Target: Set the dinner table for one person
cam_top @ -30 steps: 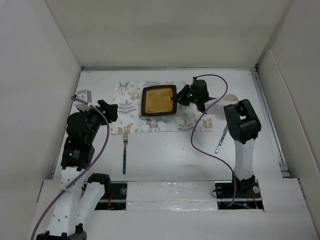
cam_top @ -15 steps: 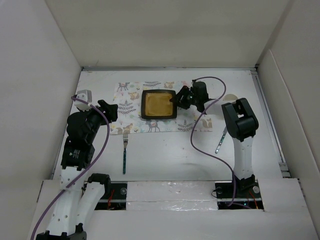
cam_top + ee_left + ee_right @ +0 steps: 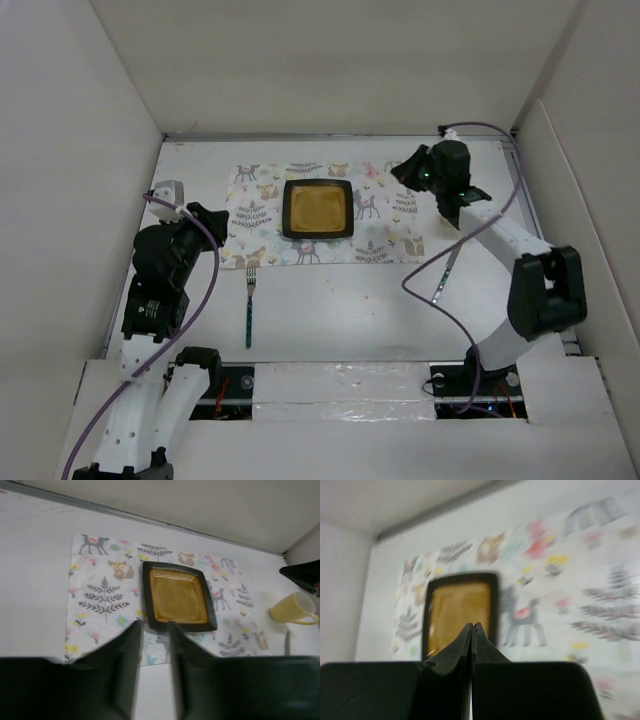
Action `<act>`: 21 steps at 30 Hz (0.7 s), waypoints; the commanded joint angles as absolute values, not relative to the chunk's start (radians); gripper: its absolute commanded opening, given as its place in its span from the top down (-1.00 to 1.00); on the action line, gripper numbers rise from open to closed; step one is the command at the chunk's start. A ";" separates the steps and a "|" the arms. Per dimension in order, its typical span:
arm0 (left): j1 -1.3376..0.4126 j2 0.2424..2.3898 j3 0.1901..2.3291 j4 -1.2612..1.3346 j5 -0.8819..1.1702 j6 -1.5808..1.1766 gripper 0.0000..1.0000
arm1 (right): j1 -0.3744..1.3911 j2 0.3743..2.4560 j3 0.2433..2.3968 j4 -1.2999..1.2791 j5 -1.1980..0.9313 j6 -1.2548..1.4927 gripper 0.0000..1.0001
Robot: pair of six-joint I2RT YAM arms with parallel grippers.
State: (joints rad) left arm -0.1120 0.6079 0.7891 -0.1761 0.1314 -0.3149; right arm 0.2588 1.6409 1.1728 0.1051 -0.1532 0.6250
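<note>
The dinner table (image 3: pixel 340 300) is a white surface with panel walls. On it lies a deer-print placemat (image 3: pixel 262 215) with a square dark plate (image 3: pixel 318 209), yellow inside, flat at its middle. A teal-handled fork (image 3: pixel 249 305) lies in front of the mat's left end, and a knife (image 3: pixel 445 270) lies at the right. My right gripper (image 3: pixel 402 172) hangs over the mat's far right corner, shut and empty, its closed tips (image 3: pixel 472 626) pointing toward the plate (image 3: pixel 460 612). My left gripper (image 3: pixel 213 216) stands left of the mat, narrowly open (image 3: pixel 154 626) with nothing between the fingers.
A yellow mug (image 3: pixel 295 609) stands right of the placemat (image 3: pixel 105 587); in the top view the right arm covers it. The small grey-and-white thing near the left wall is the left arm's wrist camera. The right arm's purple cable (image 3: pixel 440 290) loops over the table beside the knife.
The right gripper has come off the plate's right edge, swung to the back right and shut. The plate now lies flat and square on the mat. The left jaws have narrowed.
</note>
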 commanded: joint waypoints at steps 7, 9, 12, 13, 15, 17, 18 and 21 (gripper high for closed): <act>-0.114 0.557 0.804 -0.143 0.158 -0.307 0.57 | -0.055 1.368 1.008 -0.080 0.282 0.505 0.37; -0.114 0.558 0.805 -0.147 0.156 -0.307 0.34 | -0.069 1.371 0.994 -0.060 0.281 0.491 0.26; -0.114 0.551 0.807 -0.147 0.152 -0.305 0.08 | -0.109 1.419 0.995 -0.086 0.258 0.471 -0.02; -0.114 0.552 0.810 -0.149 0.152 -0.304 0.05 | -0.123 1.452 1.012 -0.101 0.252 0.465 -0.03; -0.114 0.555 0.810 -0.147 0.152 -0.304 0.01 | -0.123 1.480 1.017 -0.112 0.256 0.459 -0.03; -0.114 0.551 0.808 -0.147 0.152 -0.305 0.01 | -0.135 1.508 1.020 -0.106 0.242 0.465 -0.02; -0.114 0.554 0.810 -0.147 0.152 -0.304 0.01 | -0.135 1.514 1.020 -0.106 0.242 0.466 -0.02; -0.114 0.552 0.808 -0.147 0.150 -0.304 0.01 | -0.135 1.557 1.026 -0.087 0.238 0.459 0.01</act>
